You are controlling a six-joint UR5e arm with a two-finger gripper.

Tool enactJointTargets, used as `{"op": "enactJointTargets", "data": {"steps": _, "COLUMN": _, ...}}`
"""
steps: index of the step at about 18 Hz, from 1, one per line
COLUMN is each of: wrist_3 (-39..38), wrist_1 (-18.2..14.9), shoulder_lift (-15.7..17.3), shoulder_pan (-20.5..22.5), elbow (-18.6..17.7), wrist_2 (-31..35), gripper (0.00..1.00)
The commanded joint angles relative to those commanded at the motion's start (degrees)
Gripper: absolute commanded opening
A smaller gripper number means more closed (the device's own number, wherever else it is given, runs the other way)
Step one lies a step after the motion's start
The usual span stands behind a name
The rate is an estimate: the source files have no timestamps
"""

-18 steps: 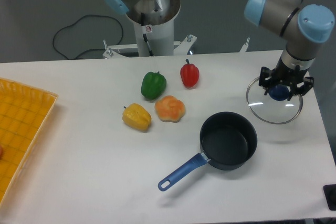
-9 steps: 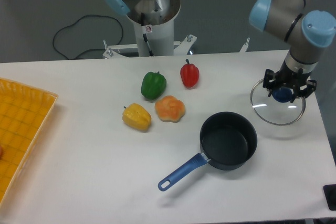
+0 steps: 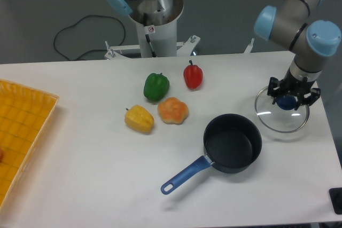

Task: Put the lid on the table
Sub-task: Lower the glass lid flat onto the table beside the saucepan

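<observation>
from the left: yellow tray (image 3: pixel 21 126), four peppers, saucepan (image 3: pixel 231 142). far right, the lid (image 3: pixel 282 115) hangs in the air at the desk (image 3: pixel 80 185) edge. the pincer (image 3: pixel 293 99) is clamped on its blue knob. remaining, apparently: lower, release.

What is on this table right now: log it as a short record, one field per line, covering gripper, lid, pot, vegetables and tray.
gripper: gripper closed around the blue knob of the lid
lid: lid over the right end of the table; no contact with the surface
pot: saucepan uncovered, left of the lid, blue handle pointing to the front left
vegetables: green pepper, red pepper, orange pepper, yellow pepper
tray: yellow tray at the left edge
</observation>
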Motion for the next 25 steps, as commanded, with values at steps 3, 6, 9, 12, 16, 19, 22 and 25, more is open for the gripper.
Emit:
{"op": "enactJointTargets", "data": {"steps": 3, "wrist_3": 0.0, "wrist_1": 0.2, "shoulder_lift": -0.3, "shoulder_pan": -0.1, "elbow": -0.1, "wrist_2": 0.1, "gripper": 0.55}}
{"op": "enactJointTargets", "data": {"steps": 6, "wrist_3": 0.0, "wrist_1": 0.2, "shoulder_lift": -0.4, "shoulder_pan": -0.1, "elbow": -0.1, "wrist_2": 0.0, "gripper": 0.55}}
{"op": "enactJointTargets", "data": {"steps": 9, "wrist_3": 0.0, "wrist_1": 0.3, "shoulder_lift": -0.5, "shoulder_pan": -0.1, "elbow": -0.3, "wrist_2": 0.1, "gripper": 0.55}}
{"op": "enactJointTargets", "data": {"steps": 12, "wrist_3": 0.0, "wrist_1": 1.8, "shoulder_lift": -0.8, "shoulder_pan": -0.1, "elbow": -0.9, "wrist_2": 0.1, "gripper": 0.55}}
{"op": "enactJointTargets", "data": {"steps": 16, "wrist_3": 0.0, "wrist_1": 2.2, "shoulder_lift": -1.1, "shoulder_pan": -0.2, "elbow": -1.1, "wrist_2": 0.1, "gripper": 0.55}}
{"op": "enactJointTargets", "data": {"steps": 19, "wrist_3": 0.0, "wrist_1": 2.2, "shoulder_lift": -1.1, "shoulder_pan": -0.2, "elbow": -1.1, "wrist_2": 0.1, "gripper": 0.55}}
{"op": "enactJointTargets", "data": {"steps": 22, "wrist_3": -0.1, "wrist_1": 2.7, "shoulder_lift": -1.5, "shoulder_pan": -0.3, "elbow": -1.1, "wrist_2": 0.1, "gripper": 0.55}}
{"op": "enactJointTargets", "data": {"steps": 25, "wrist_3": -0.1, "wrist_1": 3.0, "shoulder_lift": -1.7, "shoulder_pan": -0.3, "elbow": -1.1, "wrist_2": 0.1, "gripper": 0.55}}
